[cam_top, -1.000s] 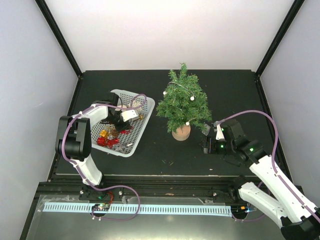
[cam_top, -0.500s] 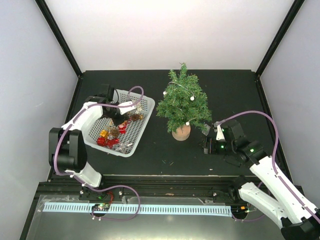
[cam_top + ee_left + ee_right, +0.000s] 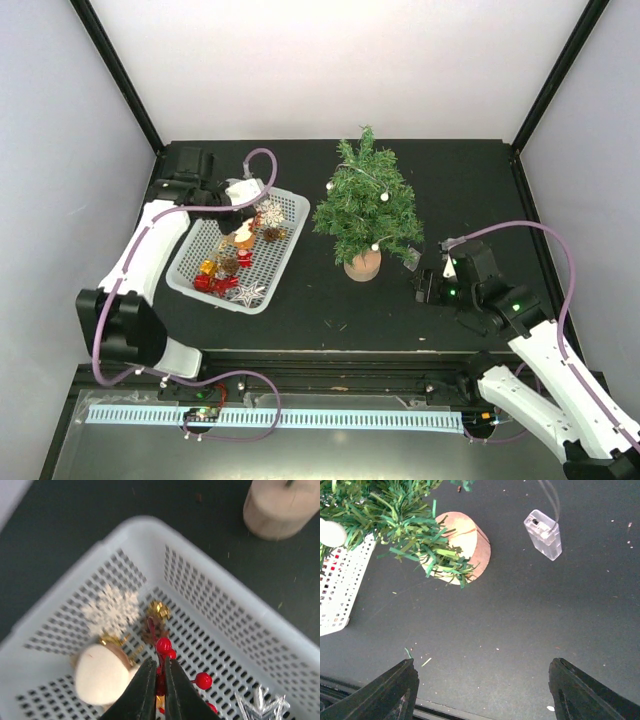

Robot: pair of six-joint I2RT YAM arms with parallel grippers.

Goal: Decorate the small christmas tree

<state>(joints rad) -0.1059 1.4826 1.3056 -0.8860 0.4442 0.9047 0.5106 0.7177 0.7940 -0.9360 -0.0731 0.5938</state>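
The small christmas tree (image 3: 365, 205) stands mid-table on its round wooden base (image 3: 362, 265), with a light string and white bulbs on it. The branches (image 3: 395, 520) and the base (image 3: 462, 547) also show in the right wrist view. My left gripper (image 3: 241, 208) hangs over the far end of the white basket (image 3: 292, 232). In the left wrist view it (image 3: 159, 662) is shut on a red berry sprig (image 3: 163, 646), above the basket floor. My right gripper (image 3: 425, 286) is open and empty over bare table, right of the tree base; it also shows in the right wrist view (image 3: 487, 695).
The basket (image 3: 215, 575) holds a white snowflake (image 3: 111, 609), a gold bell (image 3: 159, 611), a white round ornament (image 3: 100, 675), a silver star (image 3: 260, 707) and red pieces (image 3: 215, 283). A clear battery box (image 3: 543, 534) lies right of the base. Black posts frame the table.
My left arm has swung from the basket's middle toward its far end, with the gripper rising. My right gripper has drawn back a little to the right, away from the tree base.
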